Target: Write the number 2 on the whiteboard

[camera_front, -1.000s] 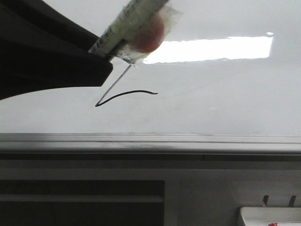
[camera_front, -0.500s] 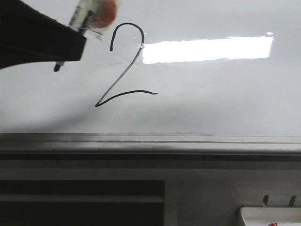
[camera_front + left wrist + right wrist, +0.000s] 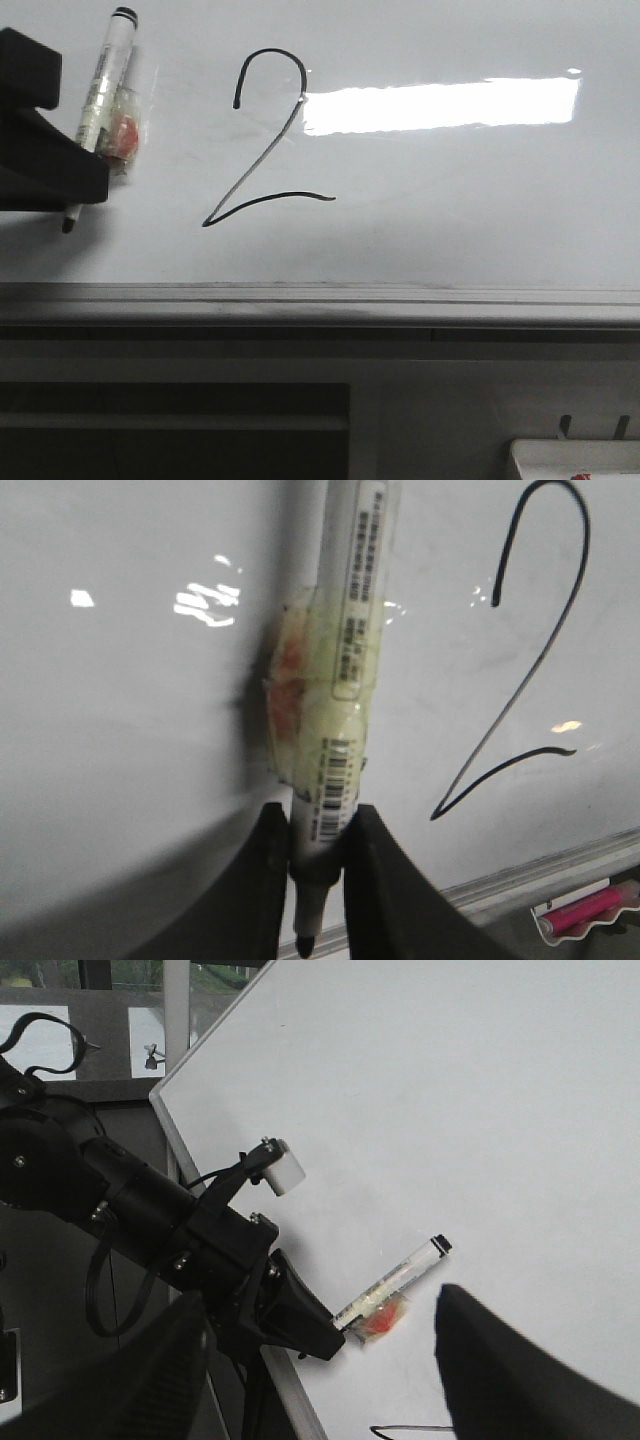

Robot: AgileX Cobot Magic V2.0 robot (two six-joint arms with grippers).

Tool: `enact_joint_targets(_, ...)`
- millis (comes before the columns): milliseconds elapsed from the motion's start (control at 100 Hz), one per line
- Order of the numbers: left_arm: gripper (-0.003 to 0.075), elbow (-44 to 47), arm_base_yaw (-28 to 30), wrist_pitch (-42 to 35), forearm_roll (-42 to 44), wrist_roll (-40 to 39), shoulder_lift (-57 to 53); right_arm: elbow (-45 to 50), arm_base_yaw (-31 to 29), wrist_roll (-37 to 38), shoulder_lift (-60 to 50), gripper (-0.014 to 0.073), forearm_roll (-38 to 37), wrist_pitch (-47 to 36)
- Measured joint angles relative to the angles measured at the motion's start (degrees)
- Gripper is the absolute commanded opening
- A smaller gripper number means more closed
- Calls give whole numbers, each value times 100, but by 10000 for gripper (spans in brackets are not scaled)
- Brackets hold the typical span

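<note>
one 2 (image 3: pixel 268 137) sits on the board (image 3: pixel 450 200), a thin black line with a hooked top, a long slant running down to the left and a wavy base going right; it stands upright, its long axis running up the board. the board is glossy white, faintly smudged, with one bright rectangular glare (image 3: pixel 440 105) just right of the hook and a grey metal frame (image 3: pixel 320 302) along its near edge. left of the digit, apart from it, my left gripper (image 3: pixel 318 830) pinches one marker (image 3: pixel 102 105) between its black fingers (image 3: pixel 385 880). the marker is a white labelled barrel wrapped in yellowed clear tape over something red, black tip pointing down toward the frame, black end up. my right gripper (image 3: pixel 320 1350) is spread wide, holding nothing, its two dark fingers blurred. a white tray (image 3: pixel 575 460) with red bits sits near right.
</note>
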Motion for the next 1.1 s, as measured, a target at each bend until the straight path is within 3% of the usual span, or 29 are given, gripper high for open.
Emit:
enact_joint_targets(520, -15, -14, 0, -83, -392, 0, 185, 0, 0, 0, 0, 428, -9, 48)
enact_joint_targets(610, 56, -14, 0, -109, -403, 0, 194, 0, 0, 0, 0, 428, -9, 48)
enact_joint_targets(760, 326, -14, 0, -362, -413, 0, 194, 0, 0, 0, 0, 428, -9, 60)
enact_joint_targets(830, 405, -14, 0, -457, -424, 0, 194, 0, 0, 0, 0, 428, -9, 60)
enact_joint_targets(1100, 419, -32, 0, -460, -436, 0, 182, 0, 0, 0, 0, 425, -9, 69)
